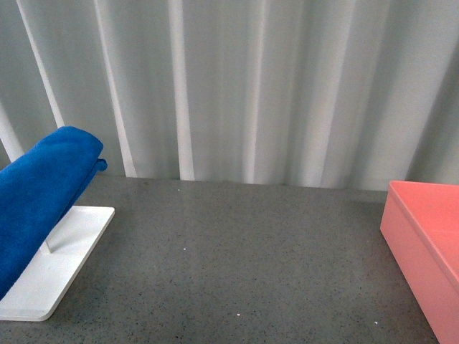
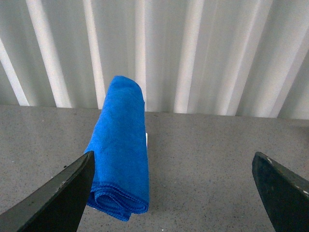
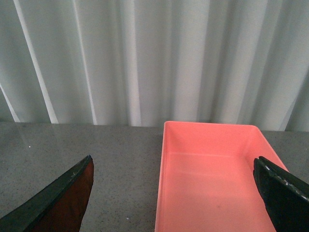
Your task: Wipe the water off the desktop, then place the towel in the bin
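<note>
Towel [image 1: 43, 193]: it lies folded over a raised support on the white tray [image 1: 61, 276] at the far left of the desktop [image 1: 237, 251], sloping up off the tray rather than lying flat. What carries it is hidden under the cloth. The bin [image 1: 423, 236] stands at the right edge, well apart from it. No water can be made out on the speckled top.

Left claw [image 2: 172, 164] is spread wide and empty, facing the towel's near folded end. Right claw [image 3: 173, 162] is likewise spread and empty, facing the bin.

The cloth looks soft, light and thick, in several layers, so it will likely sag and unfold once lifted. A pinch across the near doubled end, catching all the layers, seems the safest hold. A shallow grip may take one layer only and let the rest trail.
</note>
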Action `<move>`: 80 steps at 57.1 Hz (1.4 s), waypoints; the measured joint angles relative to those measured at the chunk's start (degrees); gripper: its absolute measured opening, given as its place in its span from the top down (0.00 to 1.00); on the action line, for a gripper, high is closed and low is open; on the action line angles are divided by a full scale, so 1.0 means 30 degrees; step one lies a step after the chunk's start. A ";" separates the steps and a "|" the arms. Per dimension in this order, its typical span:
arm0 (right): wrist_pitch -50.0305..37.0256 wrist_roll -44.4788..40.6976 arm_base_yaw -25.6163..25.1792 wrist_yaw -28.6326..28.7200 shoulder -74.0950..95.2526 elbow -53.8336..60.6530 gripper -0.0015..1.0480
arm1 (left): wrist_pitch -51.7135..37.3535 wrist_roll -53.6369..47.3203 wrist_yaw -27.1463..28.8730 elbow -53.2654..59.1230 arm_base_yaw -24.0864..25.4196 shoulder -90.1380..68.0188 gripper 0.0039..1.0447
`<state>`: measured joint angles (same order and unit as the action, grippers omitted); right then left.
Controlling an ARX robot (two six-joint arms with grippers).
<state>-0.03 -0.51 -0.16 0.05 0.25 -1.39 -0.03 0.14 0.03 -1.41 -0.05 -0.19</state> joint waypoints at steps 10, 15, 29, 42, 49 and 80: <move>0.0000 0.0000 0.0000 0.0000 0.0000 0.0000 0.07 | 0.0000 0.0000 0.0000 0.0000 0.0007 0.0000 0.06; 0.0000 0.0000 0.0000 0.0000 0.0000 0.0000 0.07 | 0.0000 0.0000 0.0000 0.0000 0.0007 0.0000 0.06; 0.0000 0.0000 0.0007 0.0007 -0.0015 0.0000 0.07 | 0.4393 -0.0554 -0.1472 -0.3308 -0.0845 -0.6550 0.06; 0.0000 0.0000 0.0015 0.0000 -0.0015 0.0000 0.07 | -0.3315 -0.2710 -0.1719 -1.1672 -0.1268 -2.0903 0.06; 0.0000 -0.0007 0.0015 0.0007 -0.0015 0.0000 0.07 | -0.0831 -0.4116 -0.1486 -1.8061 -0.1107 -2.8123 0.06; 0.0000 -0.0007 0.0015 0.0007 -0.0015 0.0000 0.07 | 0.6666 -0.9763 0.1807 -2.9434 0.2543 -3.8344 0.06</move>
<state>-0.03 -0.54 -0.12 0.08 0.21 -1.39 19.97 -29.15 5.45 -89.71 7.57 -115.22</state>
